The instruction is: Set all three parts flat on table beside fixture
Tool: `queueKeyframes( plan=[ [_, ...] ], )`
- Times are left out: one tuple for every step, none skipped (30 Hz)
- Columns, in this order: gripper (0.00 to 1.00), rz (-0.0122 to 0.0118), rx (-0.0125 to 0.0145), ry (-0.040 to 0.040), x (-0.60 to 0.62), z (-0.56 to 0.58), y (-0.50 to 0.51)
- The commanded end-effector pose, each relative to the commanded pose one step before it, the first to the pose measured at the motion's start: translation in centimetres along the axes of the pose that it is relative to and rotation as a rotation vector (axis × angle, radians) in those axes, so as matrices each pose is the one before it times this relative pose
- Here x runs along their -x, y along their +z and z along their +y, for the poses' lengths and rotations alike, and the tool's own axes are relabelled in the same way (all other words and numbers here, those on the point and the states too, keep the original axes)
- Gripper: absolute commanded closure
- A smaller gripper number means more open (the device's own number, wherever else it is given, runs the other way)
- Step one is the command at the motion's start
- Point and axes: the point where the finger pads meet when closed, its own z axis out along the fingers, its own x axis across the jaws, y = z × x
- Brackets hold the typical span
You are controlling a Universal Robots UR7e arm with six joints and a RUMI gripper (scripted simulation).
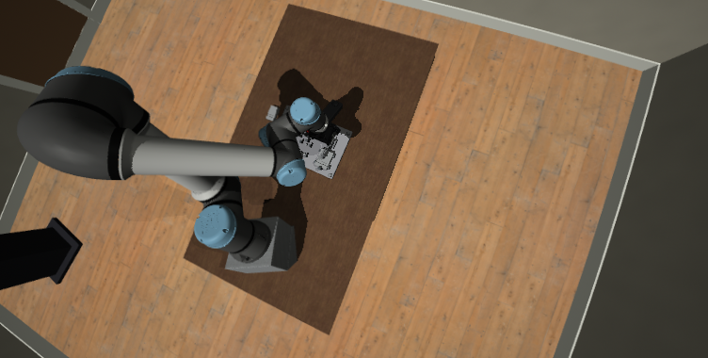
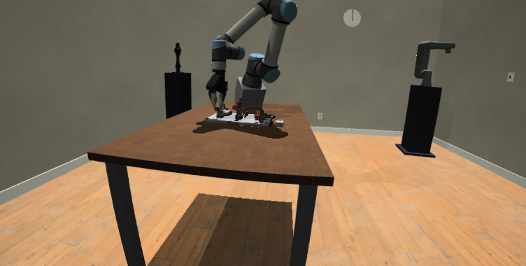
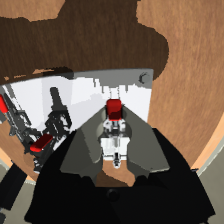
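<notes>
Counter (image 2: 220,153): dark brown wood grain, black legs. Fixture (image 3: 90,100): white plate, with black clamps (image 3: 55,120) showing red handles. Claw (image 3: 116,150): black body, grey fingers, shut on a white part (image 3: 114,145) with a red cap. Arm (image 2: 274,39): silver-grey tubes, black joints, light blue end caps, on a grey base block (image 2: 254,96). Floor (image 2: 405,208): orange-tan planks. Walls: olive-grey, pale skirting. Pedestals (image 2: 420,116): black.
</notes>
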Motion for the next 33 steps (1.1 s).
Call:
queueKeyframes(
  plan=[
    [1.00,0.00039,-0.00046,-0.00019,-0.012,0.361,-0.397],
    [1.00,0.00000,0.00000,0.00000,-0.001,0.097,-0.071],
    [1.00,0.00000,0.00000,0.00000,0.000,0.000,0.000],
    [1.00,0.00000,0.00000,0.00000,0.000,0.000,0.000],
    [1.00,0.00000,0.00000,0.00000,-0.001,0.100,-0.069],
    [1.00,0.00000,0.00000,0.00000,0.000,0.100,-0.068],
    [1.00,0.00000,0.00000,0.00000,0.000,0.100,-0.068],
    [1.00,0.00000,0.00000,0.00000,0.001,0.099,-0.067],
    [1.00,0.00000,-0.00001,0.00000,0.001,0.099,-0.066],
    [1.00,0.00000,0.00001,0.00000,-0.001,0.114,-0.056],
    [1.00,0.00000,0.00000,0.00000,-0.001,0.113,-0.055],
    [1.00,0.00000,0.00000,0.00000,0.000,0.112,-0.054],
    [1.00,0.00000,0.00000,0.00000,0.000,0.110,-0.052],
    [1.00,0.00000,0.00000,0.00000,0.001,0.109,-0.051],
    [1.00,0.00000,0.00000,0.00000,0.000,0.111,-0.047],
    [1.00,0.00000,0.00001,0.00000,-0.001,0.123,-0.038],
    [1.00,0.00000,0.00000,0.00000,0.000,0.120,-0.037],
    [1.00,0.00000,0.00000,0.00000,0.000,0.117,-0.036],
    [1.00,0.00000,0.00000,0.00000,0.000,0.114,-0.034],
    [1.00,0.00000,0.00000,0.00000,0.000,0.000,0.000],
    [1.00,0.00000,0.00000,0.00000,0.000,0.000,0.000],
    [1.00,0.00000,0.00000,0.00000,0.001,0.111,-0.033],
    [1.00,0.00000,0.00000,0.00000,0.000,0.107,-0.024],
    [1.00,0.00000,0.00000,0.00000,-0.001,0.103,-0.016],
    [1.00,0.00000,0.00000,0.00000,0.000,0.100,-0.015],
    [1.00,0.00000,0.00000,0.00000,0.000,0.096,-0.014],
    [1.00,0.00000,0.00000,0.00000,0.000,0.092,-0.013],
    [1.00,0.00000,0.00000,0.00000,0.000,0.088,-0.012],
    [1.00,0.00000,0.00000,0.00000,0.000,0.084,-0.012],
    [1.00,0.00000,0.00000,0.00000,0.001,0.079,-0.011],
    [1.00,0.00000,0.00000,0.00000,-0.001,0.073,0.000],
    [1.00,0.00000,0.00000,0.00000,0.000,0.069,0.000],
    [1.00,0.00000,0.00000,0.00000,0.000,0.064,0.000]
  ],
)
